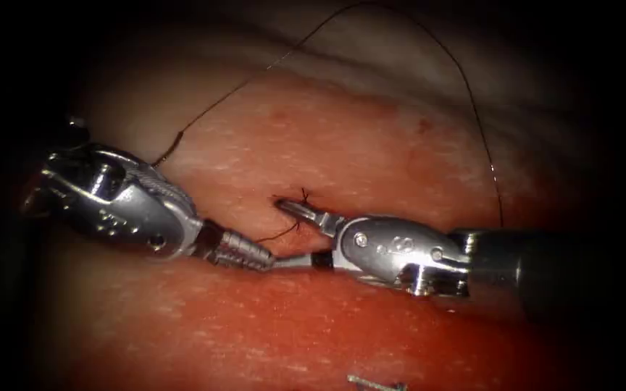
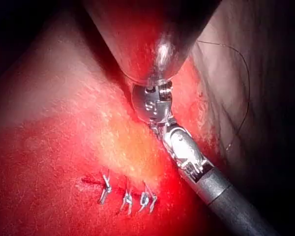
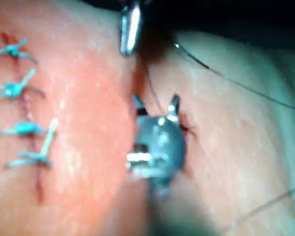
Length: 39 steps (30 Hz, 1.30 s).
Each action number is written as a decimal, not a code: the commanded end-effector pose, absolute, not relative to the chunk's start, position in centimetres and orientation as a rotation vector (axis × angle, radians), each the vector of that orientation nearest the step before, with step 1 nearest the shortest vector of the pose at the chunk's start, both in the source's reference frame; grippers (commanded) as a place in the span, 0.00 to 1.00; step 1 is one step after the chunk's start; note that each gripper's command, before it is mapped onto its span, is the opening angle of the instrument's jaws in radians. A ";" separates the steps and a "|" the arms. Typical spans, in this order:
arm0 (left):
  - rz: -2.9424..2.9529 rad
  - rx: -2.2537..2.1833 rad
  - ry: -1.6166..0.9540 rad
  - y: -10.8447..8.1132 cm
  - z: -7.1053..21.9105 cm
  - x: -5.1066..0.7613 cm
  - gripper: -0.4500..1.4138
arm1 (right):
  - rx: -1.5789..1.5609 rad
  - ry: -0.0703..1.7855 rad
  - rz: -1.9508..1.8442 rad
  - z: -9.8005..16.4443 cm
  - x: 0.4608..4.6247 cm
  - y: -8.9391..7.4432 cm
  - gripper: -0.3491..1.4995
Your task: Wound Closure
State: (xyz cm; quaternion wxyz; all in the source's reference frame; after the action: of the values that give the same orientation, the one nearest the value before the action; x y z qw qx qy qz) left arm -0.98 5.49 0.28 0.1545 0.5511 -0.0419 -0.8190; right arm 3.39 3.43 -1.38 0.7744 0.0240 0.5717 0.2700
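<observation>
A dark knot [image 1: 303, 195] sits on the tissue [image 1: 371, 145] at the cut. My right tool [image 1: 284, 235] reaches in from the right with its jaws wide open on either side of the short thread tail [image 1: 277, 234] below the knot. It holds nothing. In the right wrist view its two fingertips [image 3: 174, 104] spread around the dark thread [image 3: 152, 86] at the cut. My left tool [image 1: 271, 262] lies left of the knot, jaws shut, apparently on that tail. Its tip [image 3: 130, 44] holds the strand taut. The long thread [image 1: 472, 101] arcs over the top and passes behind the left wrist.
Several finished stitches [image 2: 128, 196] cross a closed stretch of the cut; they also appear as pale knots [image 3: 19, 88] beside the right tool. The tissue [image 2: 49, 196] around them is red and dry. A stitch end [image 1: 374, 382] shows at the near edge.
</observation>
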 end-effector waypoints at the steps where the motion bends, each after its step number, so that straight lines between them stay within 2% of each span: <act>1: -2.348 1.582 -0.118 5.4 0.3 -1.03 0.05 | 0.044 1.240 0.580 -1.3 3.52 3.4 0.93; 11: -2.355 1.582 -0.118 5.5 0.3 -1.06 0.05 | 0.025 1.227 0.554 -1.0 3.80 3.4 0.93; 19: -2.360 1.594 -0.123 5.5 0.2 -1.06 0.05 | 0.024 1.221 0.543 -0.9 3.80 3.4 0.92; 22: -2.357 1.596 -0.119 5.5 0.2 -1.07 0.05 | 0.026 1.222 0.542 -0.9 3.79 3.4 0.87; 26: -2.357 1.596 -0.120 5.5 0.2 -1.08 0.05 | 0.042 1.227 0.523 -1.0 3.77 3.4 0.65; 33: -2.357 1.595 -0.121 5.5 0.2 -1.08 0.05 | 0.049 1.224 0.526 -1.0 3.79 3.4 0.68; 39: -2.357 1.595 -0.121 5.5 0.2 -1.07 0.05 | 0.049 1.224 0.526 -1.0 3.81 3.4 0.64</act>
State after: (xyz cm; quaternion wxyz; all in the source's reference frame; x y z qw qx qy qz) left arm -1.03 5.51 0.17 0.1463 0.5535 -0.0429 -0.8188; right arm 3.73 3.43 -1.09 0.7865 0.0230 0.5669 0.2440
